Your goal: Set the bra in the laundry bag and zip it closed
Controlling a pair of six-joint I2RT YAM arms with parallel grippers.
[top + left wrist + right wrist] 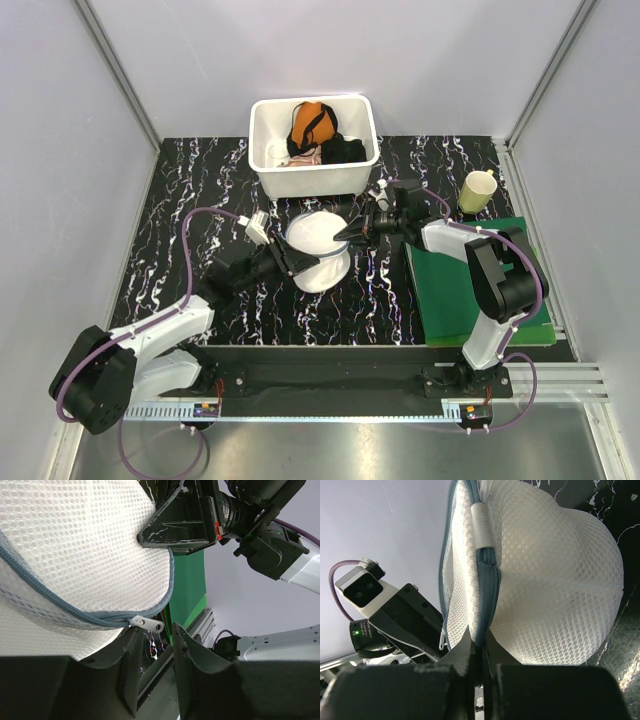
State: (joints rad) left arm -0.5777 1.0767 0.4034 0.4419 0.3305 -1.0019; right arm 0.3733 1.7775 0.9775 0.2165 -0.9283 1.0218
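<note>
The laundry bag [318, 250], a white round mesh case with a blue-grey zipper, is held up off the table between both grippers. My right gripper [347, 233] is shut on the bag's zipper seam [481, 605], its fingertips [465, 652] pinching the blue tape. My left gripper [152, 636] is open at the bag's near edge. The white zipper pull [147, 624] hangs just above the gap between its fingers [129, 652], not pinched. The mesh bag covers the upper left part of the left wrist view [75, 550]. The bra does not show; I cannot tell whether it is inside the bag.
A rectangular white tub [258, 135] stands behind the bag, holding an orange garment [312, 122] and a black garment [343, 150]. A green mat [480, 285] lies at the right, with a pale cup [478, 190] behind it. The tabletop is black marble-patterned.
</note>
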